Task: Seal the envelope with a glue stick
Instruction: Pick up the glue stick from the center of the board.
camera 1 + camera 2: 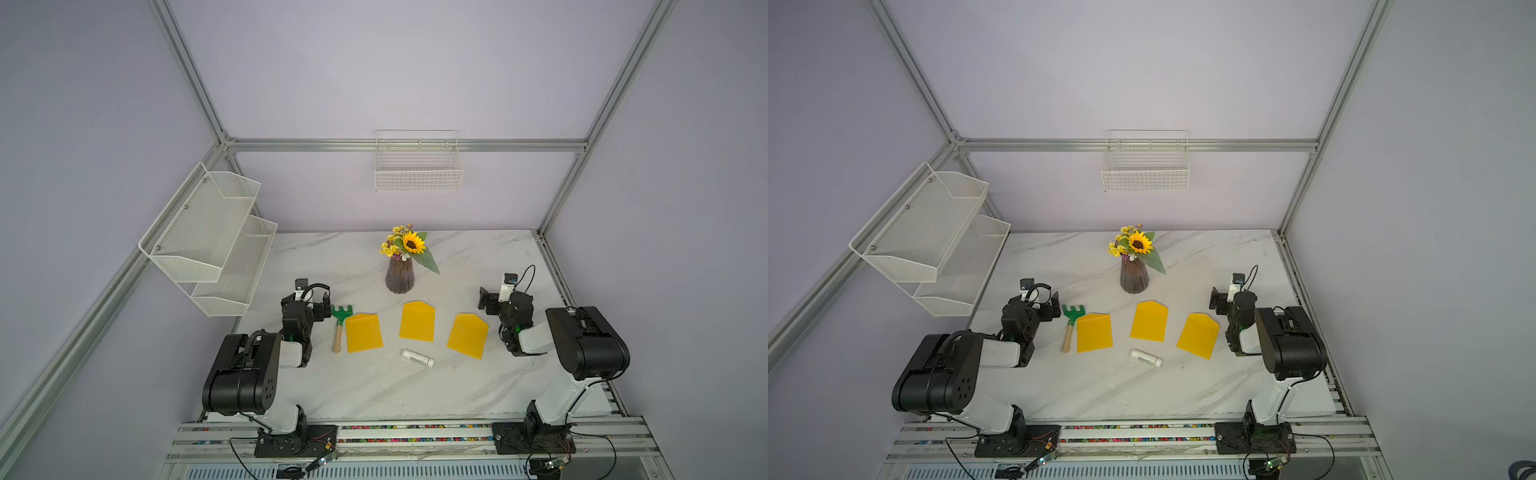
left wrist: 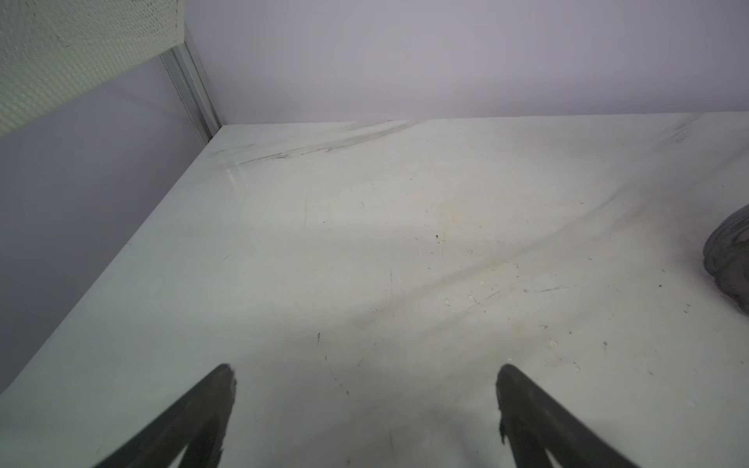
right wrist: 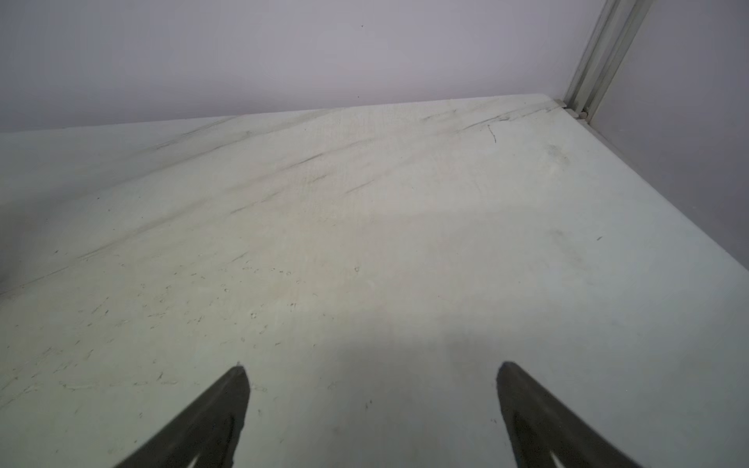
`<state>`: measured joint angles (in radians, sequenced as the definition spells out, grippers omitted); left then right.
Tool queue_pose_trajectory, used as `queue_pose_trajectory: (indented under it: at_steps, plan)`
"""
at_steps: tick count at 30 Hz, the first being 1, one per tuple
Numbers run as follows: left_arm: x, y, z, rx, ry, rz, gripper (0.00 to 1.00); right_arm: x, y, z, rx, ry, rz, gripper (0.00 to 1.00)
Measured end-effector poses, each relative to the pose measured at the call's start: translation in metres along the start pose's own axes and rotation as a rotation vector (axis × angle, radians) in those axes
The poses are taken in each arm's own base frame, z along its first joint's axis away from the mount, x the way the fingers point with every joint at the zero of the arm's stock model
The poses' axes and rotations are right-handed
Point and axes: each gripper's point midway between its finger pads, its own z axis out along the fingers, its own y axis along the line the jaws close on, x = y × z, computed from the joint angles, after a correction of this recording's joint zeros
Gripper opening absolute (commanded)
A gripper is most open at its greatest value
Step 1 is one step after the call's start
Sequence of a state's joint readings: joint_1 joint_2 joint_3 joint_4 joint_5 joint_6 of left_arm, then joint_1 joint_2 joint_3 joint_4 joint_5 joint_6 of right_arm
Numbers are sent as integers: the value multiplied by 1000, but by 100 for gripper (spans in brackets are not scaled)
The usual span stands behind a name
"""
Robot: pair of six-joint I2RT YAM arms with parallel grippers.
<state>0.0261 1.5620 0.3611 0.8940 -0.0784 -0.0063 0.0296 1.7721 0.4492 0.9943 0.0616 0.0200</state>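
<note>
White glue stick (image 1: 417, 358) lies free of envelopes (image 1: 417, 321), nearer table's (image 1: 374, 395) front edge.

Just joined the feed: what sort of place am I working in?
Probably a robot lab cell, not a real office: silver aluminium frame around plain lilac walls, white marble-look tabletop.

Both top views look down from high above the front edge of the table (image 1: 374, 386), facing the back wall (image 1: 395, 75); they share nearly the whole scene, both arms included. The left wrist camera sits low over the table, looking past the left gripper (image 2: 365, 370) toward the rear left corner post (image 2: 194, 85); the vase (image 2: 727, 259) at its frame edge also shows in both top views. The right wrist camera looks past the right gripper (image 3: 373, 368) toward the rear right corner post (image 3: 595, 52).
</note>
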Motion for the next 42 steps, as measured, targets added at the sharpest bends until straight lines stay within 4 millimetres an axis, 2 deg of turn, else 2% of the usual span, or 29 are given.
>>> queue_pose_trajectory:
  at_steps: [19,25,27,29,34,37,39,42]
  plan:
    - [0,0,0,-1,-1,0,100,-1,-5,1,29,-2,7,97]
    - [-1,2,-1,-10,2,0,100,-4,-15,0,88,26,20,97]
    - [-5,7,-6,-38,13,-4,100,-20,-15,-2,95,22,24,97]
    - [-18,15,-13,-78,17,-20,100,-52,-13,-9,92,-24,40,97]
    - [-95,30,-38,-147,-54,-129,100,-150,4,-33,2,-139,110,90]
    - [-124,31,-61,-140,-67,-206,100,-190,20,-52,-88,-148,147,87]
    - [-130,29,-74,-119,-47,-247,100,-200,32,-65,-139,-127,166,85]
    - [-128,20,-89,-71,16,-283,100,-197,55,-83,-223,-54,184,82]
